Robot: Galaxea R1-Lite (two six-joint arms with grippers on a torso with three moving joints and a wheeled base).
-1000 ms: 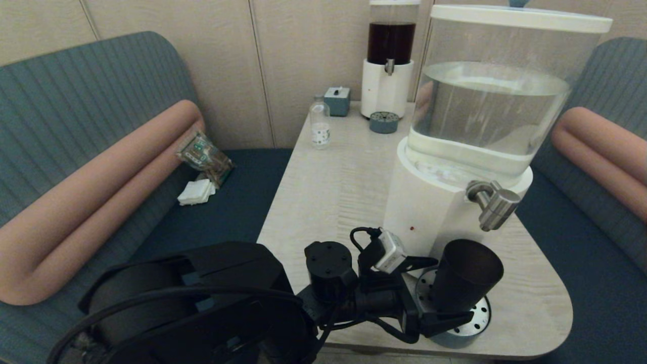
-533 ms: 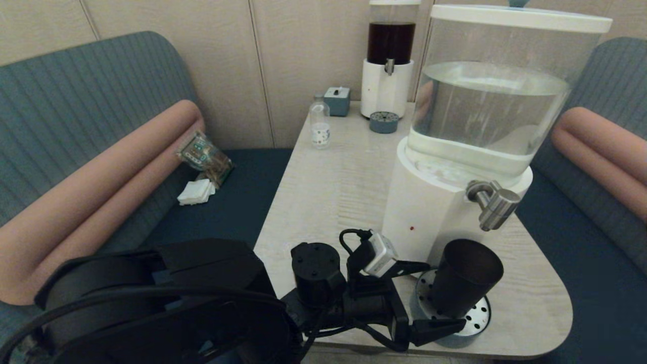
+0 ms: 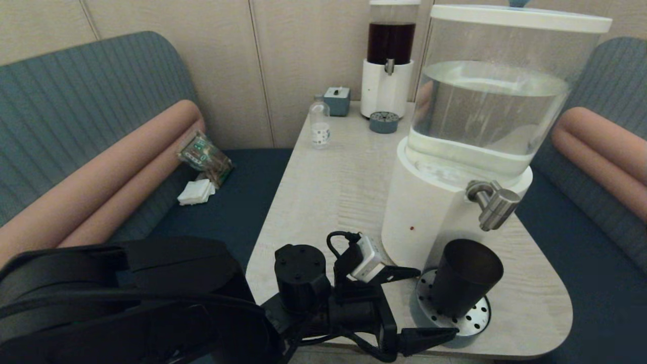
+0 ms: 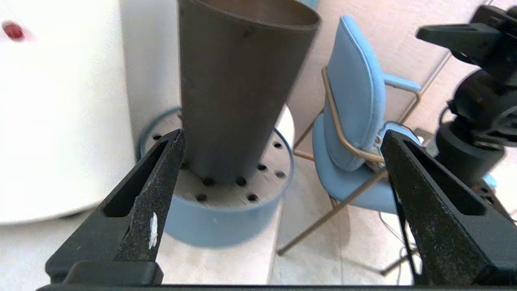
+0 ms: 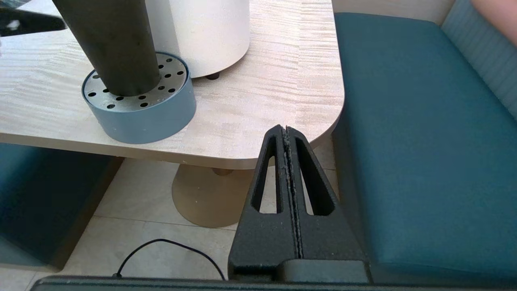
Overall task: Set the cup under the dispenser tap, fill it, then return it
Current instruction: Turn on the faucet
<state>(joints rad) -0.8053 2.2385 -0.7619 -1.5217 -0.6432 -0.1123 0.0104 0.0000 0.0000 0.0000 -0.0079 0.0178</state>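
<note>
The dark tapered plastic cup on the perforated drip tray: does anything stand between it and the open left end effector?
Nothing visible does. The dark brown tapered plastic cup stands upright on the round perforated blue-walled drip tray, below the brushed-metal dispenser tap. The left end effector is open just in front of it, one finger beside the cup's base.

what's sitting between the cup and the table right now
The cup stands on a round blue drip tray with a perforated metal top, which rests on the table. The right wrist view shows it best.

Left hand (image 4: 278, 141) spread wide, seemingly holding nothing; right hand (image 5: 287, 131) pressed closed, low.
</note>
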